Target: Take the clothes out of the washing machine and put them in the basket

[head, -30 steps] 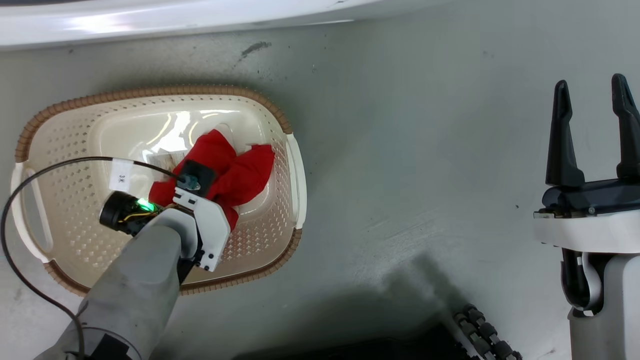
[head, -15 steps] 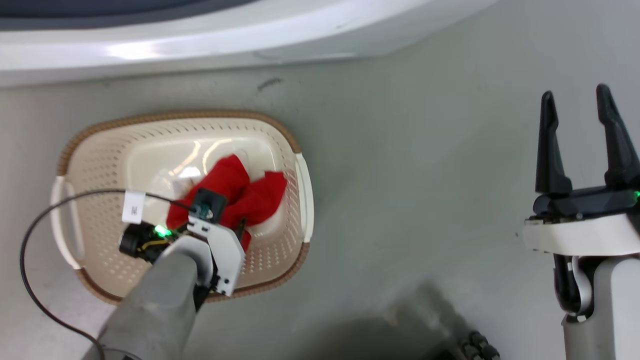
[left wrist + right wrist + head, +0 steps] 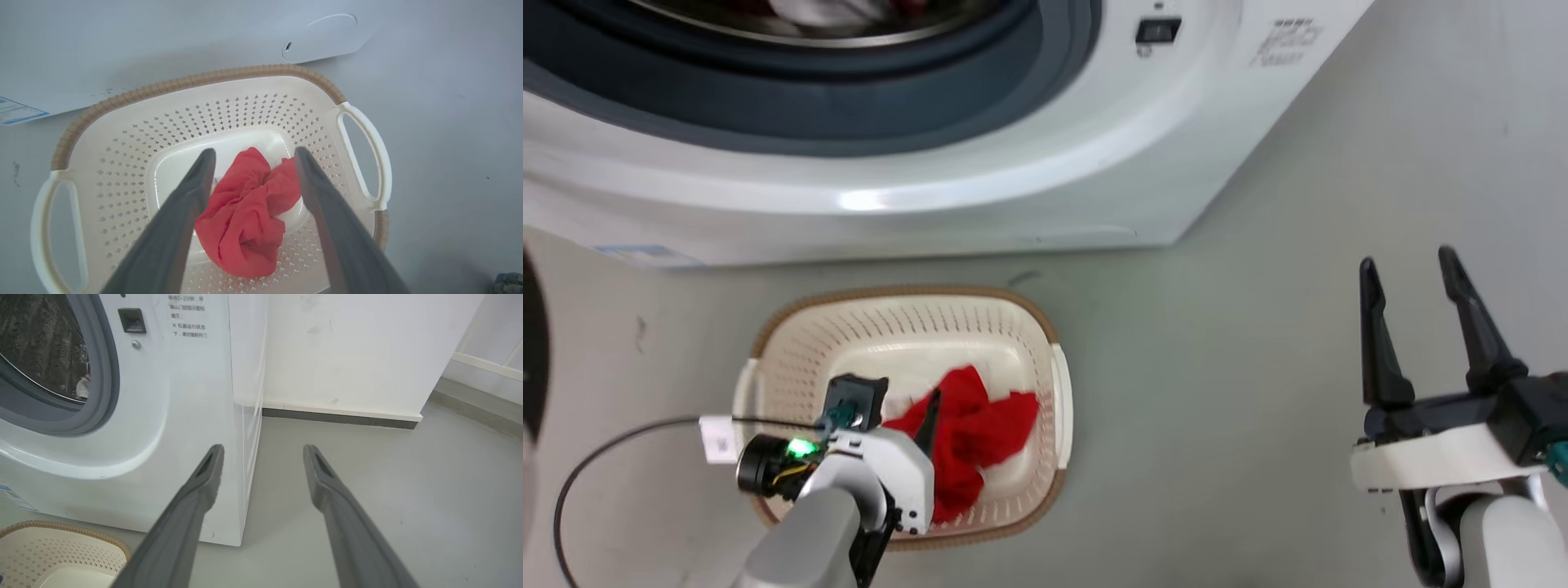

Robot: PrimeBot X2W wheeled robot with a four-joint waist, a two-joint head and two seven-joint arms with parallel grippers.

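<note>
A plain red garment (image 3: 976,445) lies crumpled on the bottom of the cream basket (image 3: 898,292), which stands on the floor in front of the white washing machine (image 3: 1094,163). My left gripper (image 3: 252,153) hangs open just above the garment (image 3: 245,220) and holds nothing; the basket's brown rim (image 3: 196,79) curves around it. More cloth, white and red (image 3: 825,8), shows inside the drum at the top edge. My right gripper (image 3: 1407,260) stands open and empty over bare floor to the right, level with the machine's corner (image 3: 245,416).
A black cable (image 3: 621,433) loops from my left wrist over the floor left of the basket. A dark curved edge (image 3: 533,343) shows at the far left. Past the machine run a white wall and a dark baseboard (image 3: 339,412), with grey floor before them.
The head camera has tilted up, bringing the machine's opening into view. My left gripper has risen off the red garment, which stays in the basket. The right gripper stays open.
</note>
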